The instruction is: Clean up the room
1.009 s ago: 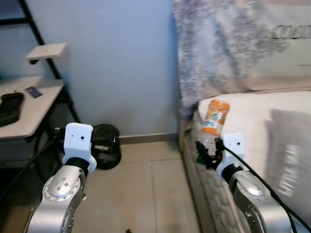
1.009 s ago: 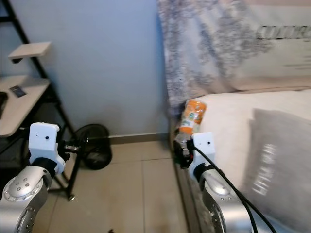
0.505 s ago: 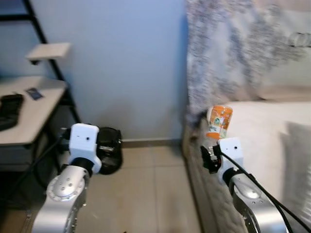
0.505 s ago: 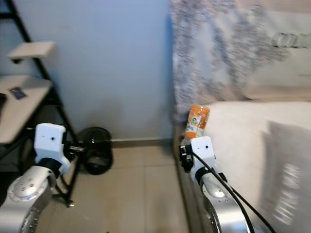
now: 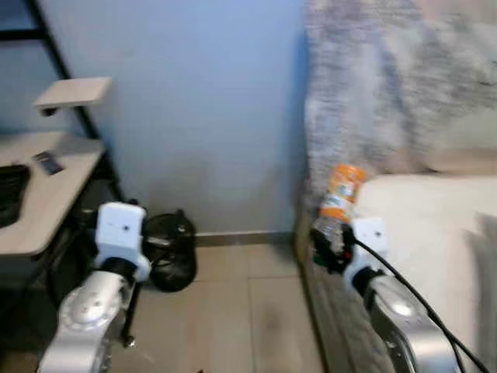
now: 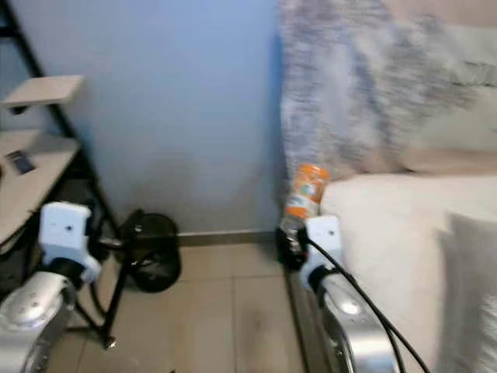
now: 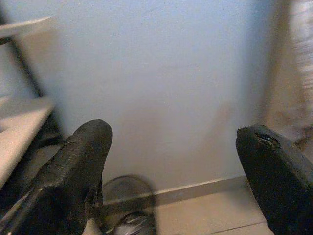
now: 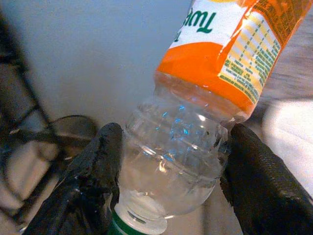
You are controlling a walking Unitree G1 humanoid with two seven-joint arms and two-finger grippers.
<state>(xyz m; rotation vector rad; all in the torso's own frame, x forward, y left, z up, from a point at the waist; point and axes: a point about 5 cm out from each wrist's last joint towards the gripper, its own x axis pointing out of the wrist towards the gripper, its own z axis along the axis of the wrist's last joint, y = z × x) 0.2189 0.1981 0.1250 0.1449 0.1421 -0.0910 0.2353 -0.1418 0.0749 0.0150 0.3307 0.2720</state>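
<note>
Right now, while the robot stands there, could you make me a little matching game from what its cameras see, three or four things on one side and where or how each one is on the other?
Things:
1. plastic bottle
2. black bin
3. left gripper
4. small dark card

Places or states:
A. open, nothing between its fingers
B. lying on the pale desk
C. clamped in the right gripper, cap end down
D. on the floor by the blue wall

Pairs: 1-C, 2-D, 3-A, 4-B
</note>
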